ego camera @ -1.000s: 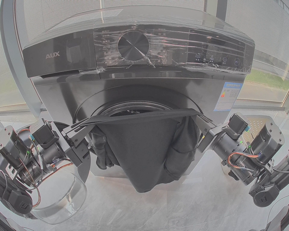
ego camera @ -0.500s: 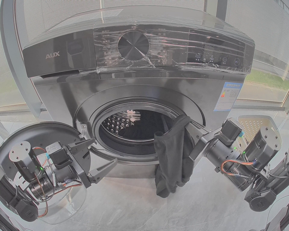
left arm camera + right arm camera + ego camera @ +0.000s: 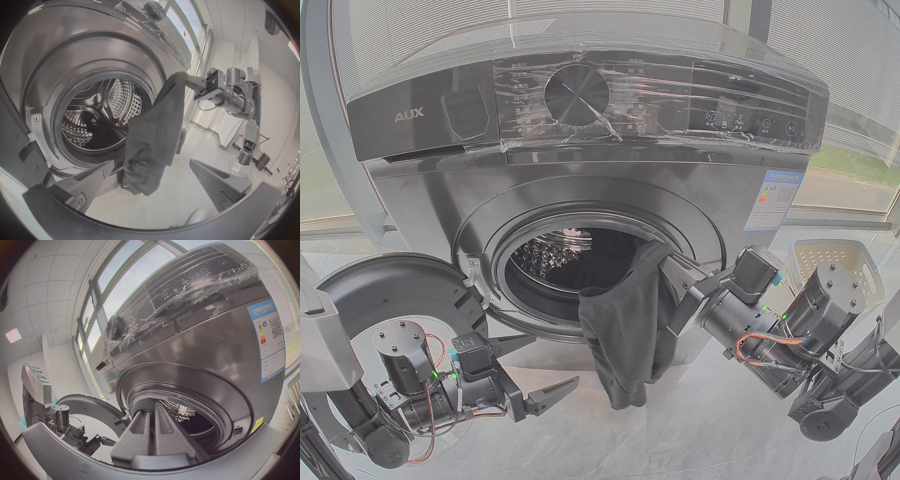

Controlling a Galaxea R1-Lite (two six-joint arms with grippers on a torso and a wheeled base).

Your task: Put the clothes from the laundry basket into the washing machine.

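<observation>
A dark garment [image 3: 625,331] hangs from my right gripper [image 3: 669,257], which is shut on its top edge at the right rim of the washing machine's open drum [image 3: 562,262]. The cloth droops over the drum's lower lip, most of it outside. In the left wrist view the garment [image 3: 154,131] dangles in front of the drum [image 3: 93,122], held by the right gripper [image 3: 195,82]. My left gripper [image 3: 550,362] is low, left of the cloth, open and empty. The right gripper's fingers [image 3: 165,427] are pressed together, pointing at the drum [image 3: 193,424].
The round machine door [image 3: 394,287] stands swung open at the left, just behind my left arm. A pale perforated laundry basket [image 3: 840,262] sits on the floor right of the machine, behind my right arm. Smooth grey floor [image 3: 600,437] lies in front.
My left gripper let go of the garment, opened, and dropped down and to the right. The right gripper carried the cloth leftward to the drum opening, where it now hangs bunched from one side.
</observation>
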